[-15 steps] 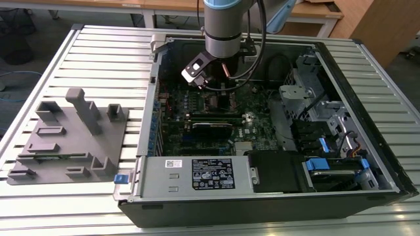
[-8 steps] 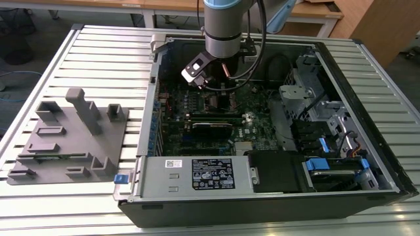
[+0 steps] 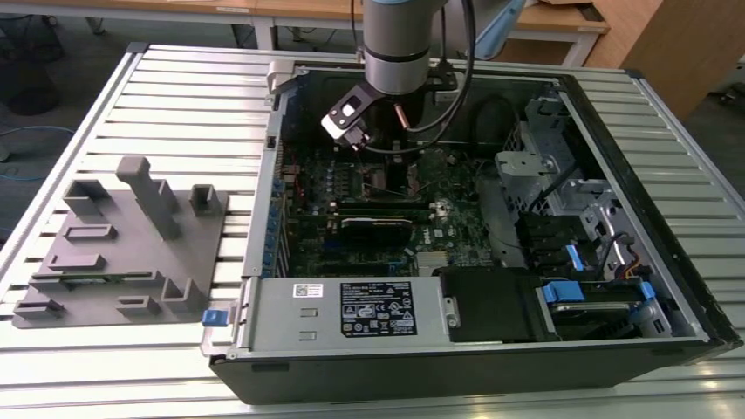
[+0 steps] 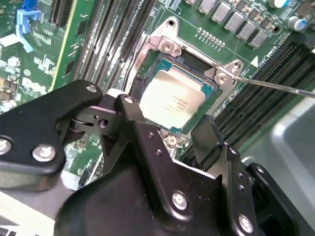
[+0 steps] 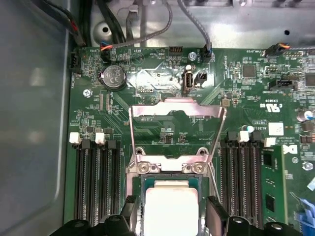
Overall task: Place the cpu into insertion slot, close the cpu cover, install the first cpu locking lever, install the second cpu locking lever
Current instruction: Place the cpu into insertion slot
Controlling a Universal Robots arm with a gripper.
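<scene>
The cpu (image 4: 172, 101), a small square chip with a dull silver top, lies flat in the insertion slot (image 4: 193, 61); in the first wrist view the cpu (image 5: 170, 209) is in the insertion slot (image 5: 139, 194). My gripper (image 4: 167, 115) is open, its black fingers (image 4: 206, 135) standing on either side of the chip with small gaps. The cpu cover (image 5: 211, 110), a thin silver plate with a square window, is flipped back off the socket. A thin locking lever (image 4: 275, 86) sticks out beside the socket. In the exterior view my gripper (image 3: 390, 166) is low over the motherboard.
Long black memory slots (image 5: 93, 182) flank the socket on both sides. A coin battery (image 5: 113, 77) and cables lie beyond the cover. The grey drive cage (image 3: 547, 175) fills the case on the exterior view's right. A grey fixture (image 3: 128, 244) sits on the table beside the case.
</scene>
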